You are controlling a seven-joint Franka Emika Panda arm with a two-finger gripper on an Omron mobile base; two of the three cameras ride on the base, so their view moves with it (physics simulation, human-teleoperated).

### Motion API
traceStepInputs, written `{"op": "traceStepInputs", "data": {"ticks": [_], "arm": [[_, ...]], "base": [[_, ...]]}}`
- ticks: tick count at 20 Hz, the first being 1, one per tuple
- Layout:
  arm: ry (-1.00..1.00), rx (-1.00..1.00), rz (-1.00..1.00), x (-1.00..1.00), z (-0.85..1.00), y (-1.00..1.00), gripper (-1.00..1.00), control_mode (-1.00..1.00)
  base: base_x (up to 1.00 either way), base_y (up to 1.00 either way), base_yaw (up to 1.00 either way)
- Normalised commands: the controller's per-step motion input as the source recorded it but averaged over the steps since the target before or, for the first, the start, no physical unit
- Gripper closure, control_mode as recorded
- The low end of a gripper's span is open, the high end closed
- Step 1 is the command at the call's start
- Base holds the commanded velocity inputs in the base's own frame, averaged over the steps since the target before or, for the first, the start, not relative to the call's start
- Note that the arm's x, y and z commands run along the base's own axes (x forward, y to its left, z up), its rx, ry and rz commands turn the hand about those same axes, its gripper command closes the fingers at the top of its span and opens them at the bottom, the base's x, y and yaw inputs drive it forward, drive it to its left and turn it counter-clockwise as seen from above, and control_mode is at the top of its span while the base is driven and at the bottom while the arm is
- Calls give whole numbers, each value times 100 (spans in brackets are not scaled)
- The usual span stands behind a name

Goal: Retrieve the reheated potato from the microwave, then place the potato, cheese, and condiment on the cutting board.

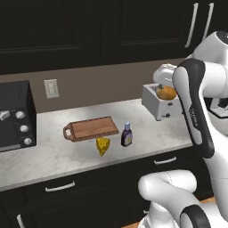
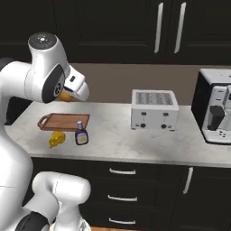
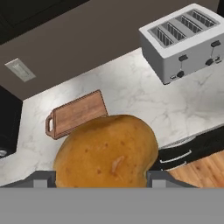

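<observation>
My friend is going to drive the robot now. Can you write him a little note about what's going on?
Gripper: shut on the potato, carried up in the air above the counter.
Cutting board: on the counter, nothing on it yet.
Cheese: on the counter just in front of the board.
Condiment: standing upright beside the cheese, off the board.
Done: potato is in hand.
Left: set the potato, then the cheese and condiment, on the board.

- The white arm (image 1: 196, 107) rises at the right of the left base view, elbow bent high.
- The gripper (image 3: 105, 175), at the hand view's bottom centre, has its jaws clamped on the potato (image 3: 107, 153), held aloft.
</observation>
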Motion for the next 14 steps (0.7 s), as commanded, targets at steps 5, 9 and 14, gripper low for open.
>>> {"op": "traceStepInputs", "data": {"ticks": [5, 9, 14], "arm": [[0, 0, 0, 0, 0, 0, 100, 100], [0, 0, 0, 0, 0, 0, 100, 100], [0, 0, 0, 0, 0, 0, 100, 100]], "base": [[4, 61, 0], [59, 31, 0], [93, 1, 0]]}}
